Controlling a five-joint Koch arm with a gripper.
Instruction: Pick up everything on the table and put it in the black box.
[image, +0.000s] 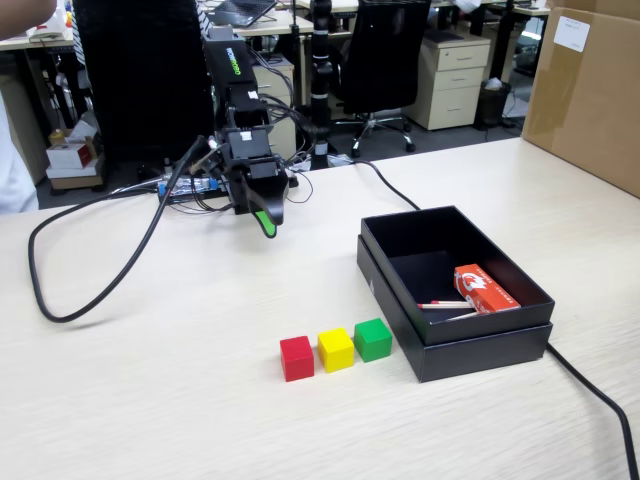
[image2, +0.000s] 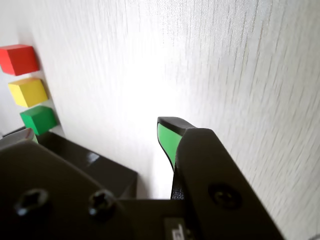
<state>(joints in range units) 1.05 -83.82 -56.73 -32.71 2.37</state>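
Three small cubes stand in a row on the pale wooden table: red (image: 296, 357), yellow (image: 336, 349) and green (image: 373, 339), just left of the open black box (image: 455, 350). The box holds a red pack (image: 485, 290) and a couple of thin sticks (image: 445, 304). My gripper (image: 258, 218) hangs at the back of the table, pointing down, well apart from the cubes, empty. In the wrist view the gripper (image2: 97, 129) has its jaws apart, and the red (image2: 18, 59), yellow (image2: 28, 91) and green (image2: 38, 119) cubes and the box corner (image2: 100, 165) show at the left.
A thick black cable (image: 90, 290) loops over the left of the table from the arm's base. Another cable (image: 590, 390) runs past the box to the front right edge. A large cardboard box (image: 590, 90) stands at the far right.
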